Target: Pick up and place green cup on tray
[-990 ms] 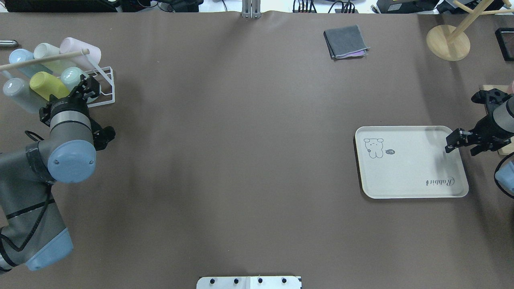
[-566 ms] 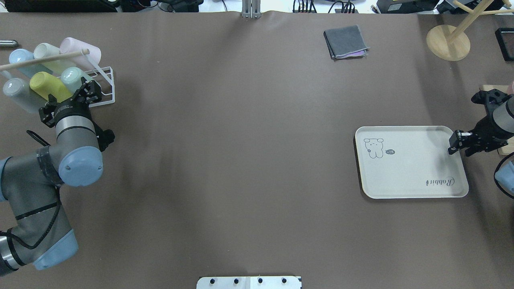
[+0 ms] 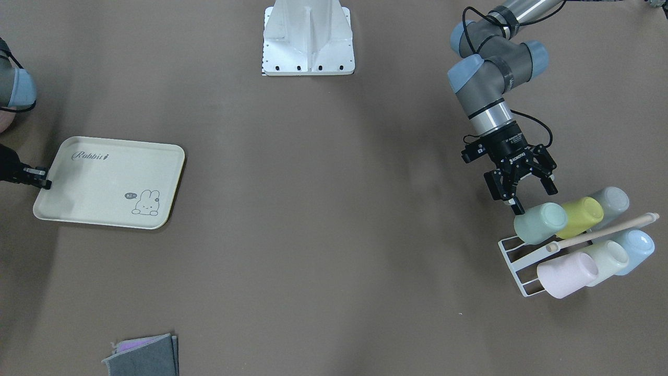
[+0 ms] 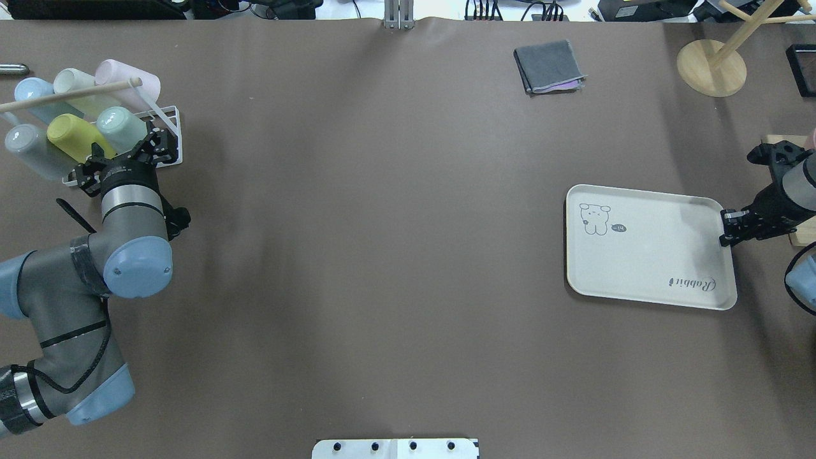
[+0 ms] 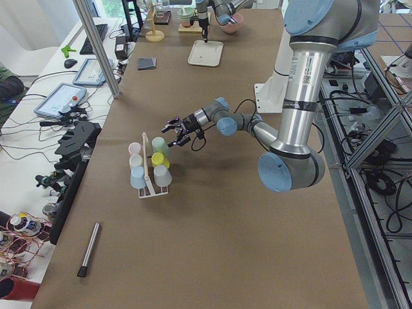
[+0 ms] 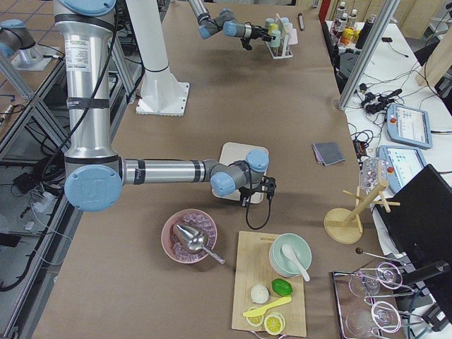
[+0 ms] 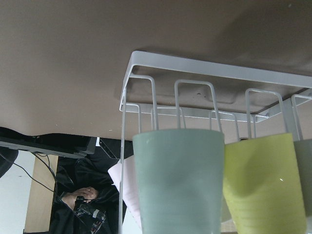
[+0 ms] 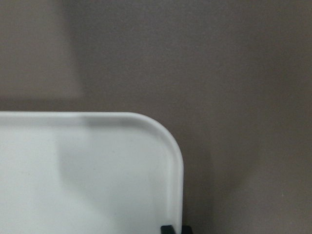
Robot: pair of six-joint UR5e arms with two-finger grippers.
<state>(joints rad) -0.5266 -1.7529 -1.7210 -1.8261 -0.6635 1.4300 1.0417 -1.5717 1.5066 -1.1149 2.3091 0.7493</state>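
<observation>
The green cup (image 4: 122, 123) stands upside down in a white wire rack (image 4: 167, 150) at the table's far left, next to a yellow-green cup (image 4: 75, 136). It also shows in the front view (image 3: 540, 222) and fills the left wrist view (image 7: 178, 180). My left gripper (image 4: 131, 151) is open and empty, its fingers just short of the cup in the front view (image 3: 533, 199). The cream tray (image 4: 650, 255) lies flat at the right. My right gripper (image 4: 727, 231) is shut on the tray's right rim (image 8: 178, 161), near a corner.
The rack also holds pink (image 4: 127, 80), pale whitish-green (image 4: 73, 81), blue (image 4: 32, 92) and grey (image 4: 25, 146) cups under a wooden dowel (image 4: 70, 94). A folded grey cloth (image 4: 549, 65) and a wooden stand (image 4: 711, 67) sit at the far side. A cutting board (image 6: 272, 289) lies beyond the tray.
My left arm swung right and brought the gripper closer to the green cup. My right gripper closed on the tray's right rim; the tray shifted away and turned slightly.
</observation>
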